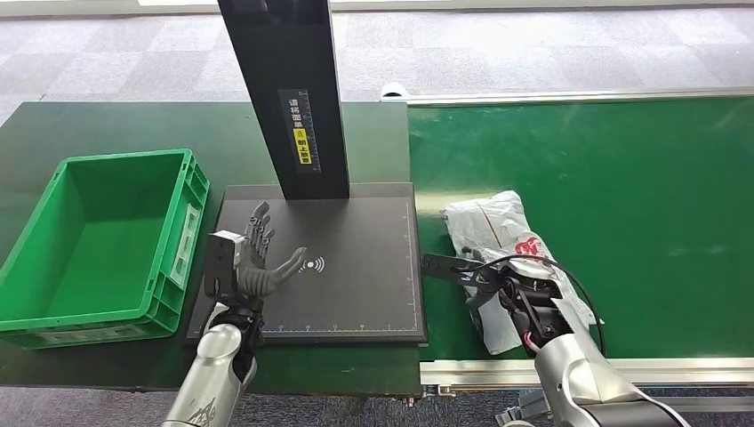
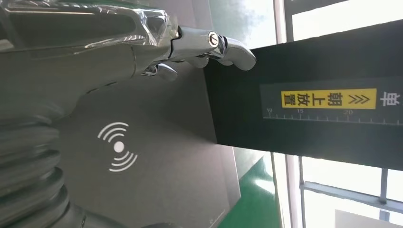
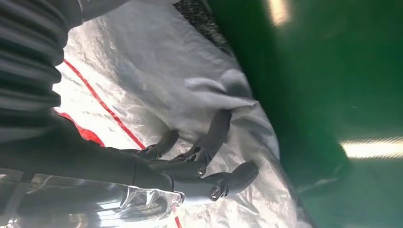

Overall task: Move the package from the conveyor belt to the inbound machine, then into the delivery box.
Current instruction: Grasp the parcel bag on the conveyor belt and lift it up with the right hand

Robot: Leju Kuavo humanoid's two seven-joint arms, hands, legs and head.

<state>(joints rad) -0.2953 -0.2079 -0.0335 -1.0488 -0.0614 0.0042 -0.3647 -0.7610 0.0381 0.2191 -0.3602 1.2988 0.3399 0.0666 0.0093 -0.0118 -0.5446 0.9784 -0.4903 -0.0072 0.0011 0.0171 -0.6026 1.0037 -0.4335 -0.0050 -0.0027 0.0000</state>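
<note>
The package (image 1: 493,222), a crinkled white plastic mailer with red print, lies on the green conveyor belt (image 1: 622,196) near its left end. My right hand (image 1: 498,285) rests on its near half. Close up, the dark fingers (image 3: 214,133) press into the folds of the package (image 3: 157,61) while the thumb stays apart from them. My left hand (image 1: 253,258) hovers open, fingers spread, over the left part of the inbound machine's black plate (image 1: 356,267). From the left wrist, the left hand (image 2: 95,42) sits above the plate's white wireless mark (image 2: 118,147).
The machine's black column (image 1: 293,89), with a yellow label, rises from the plate's far edge. A green delivery box (image 1: 53,311) stands left of the plate with nothing in it. The belt's silver front rail (image 1: 480,366) runs beside my right arm.
</note>
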